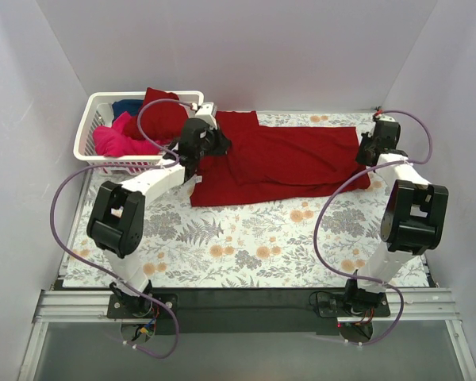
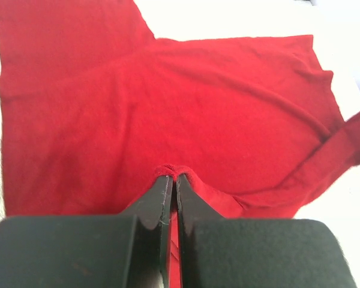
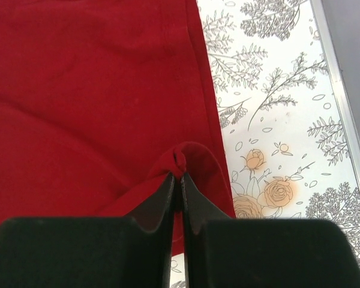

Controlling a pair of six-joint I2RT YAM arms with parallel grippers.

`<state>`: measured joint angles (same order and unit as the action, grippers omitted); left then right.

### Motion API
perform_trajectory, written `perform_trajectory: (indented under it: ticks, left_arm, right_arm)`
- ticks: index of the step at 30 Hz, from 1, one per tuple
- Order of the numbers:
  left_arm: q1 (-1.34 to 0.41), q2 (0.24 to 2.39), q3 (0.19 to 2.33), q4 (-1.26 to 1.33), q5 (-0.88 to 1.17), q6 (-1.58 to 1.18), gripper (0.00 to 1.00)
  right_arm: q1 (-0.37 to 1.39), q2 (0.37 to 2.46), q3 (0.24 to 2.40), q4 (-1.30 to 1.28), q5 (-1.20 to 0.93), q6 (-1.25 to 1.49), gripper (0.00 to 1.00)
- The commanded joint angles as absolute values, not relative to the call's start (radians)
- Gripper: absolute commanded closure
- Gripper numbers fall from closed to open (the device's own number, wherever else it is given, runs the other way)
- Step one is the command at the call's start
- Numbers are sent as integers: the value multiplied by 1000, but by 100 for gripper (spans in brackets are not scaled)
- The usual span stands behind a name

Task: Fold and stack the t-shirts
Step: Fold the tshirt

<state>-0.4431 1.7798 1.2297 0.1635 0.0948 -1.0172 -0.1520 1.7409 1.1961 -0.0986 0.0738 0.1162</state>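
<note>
The walls of the booth were plain white, and the table [image 1: 254, 246] under the arms wore a flowered cloth. At about 10 o'clock on it stood the basket [image 1: 87, 147], with a pink shirt [image 1: 115, 141], a blue shirt [image 1: 127, 105] and a second red shirt [image 1: 163, 115] heaped inside, the last spilling over the far rim. The red shirt [image 1: 285, 163] being worked lay flat across the far half of the table, with its long axis running from 9 o'clock to 3 o'clock and one sleeve poking out toward 12 near its left end. The shirt lay stretched between the two arms. The left gripper [image 1: 214, 144] sat on the 9 o'clock end, just beside the basket, and the right gripper [image 1: 366, 151] sat on the 3 o'clock end, close to the cloth's edge. Each arm was nearer its own end, and neither reached across. From the left wrist I could see that gripper's jaws pressed together with a small pucker of red cloth nipped between the tips [image 2: 173, 177]. The right wrist showed the same, a little knot of fabric pinched at the tips [image 3: 177, 175], with bare flowered cloth just beyond at 3 o'clock. Only the left hold looked nearer the far side of the shirt than its near hem. I judged both grippers would now open and let the cloth go.
</note>
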Motion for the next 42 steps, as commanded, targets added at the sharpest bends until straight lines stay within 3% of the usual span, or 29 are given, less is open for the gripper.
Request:
perform_trajectory:
  ticks: [1, 3, 5, 6, 7, 10, 14, 22, 30, 42]
  left_arm:
    - [-422, 1822, 1337, 100, 143, -968, 100]
    - [-405, 1853, 1393, 65, 144, -973, 100]
    - [-385, 1891, 1423, 46, 135, -991, 82]
    - [-376, 1901, 1448, 38, 123, -997, 72]
    - [-365, 1908, 1459, 41, 117, -1006, 54]
    - [-359, 1910, 1512, 51, 115, -1003, 34]
    - [-359, 1890, 1546, 67, 155, -999, 18]
    - [-377, 1760, 1257, 212, 253, -1075, 17]
    - [-442, 1718, 1014, 305, 226, -1138, 19]
    - [-463, 1700, 855, 376, 192, -1177, 20]
  right_arm:
    - [-146, 1761, 1252, -113, 94, 95, 99]
    - [-144, 1766, 1275, -127, 81, 92, 99]
    - [-144, 1760, 1287, -144, 66, 81, 97]
    - [-144, 1747, 1299, -149, 58, 75, 91]
    - [-143, 1740, 1304, -156, 40, 71, 87]
    - [-144, 1692, 1312, -166, 37, 58, 73]
    - [-144, 1626, 1302, -166, 8, 54, 59]
    - [-106, 1551, 1198, -143, -103, 63, 40]
    - [27, 1649, 1144, -97, -199, 69, 39]
    - [256, 1804, 1250, -23, -377, 11, 38]
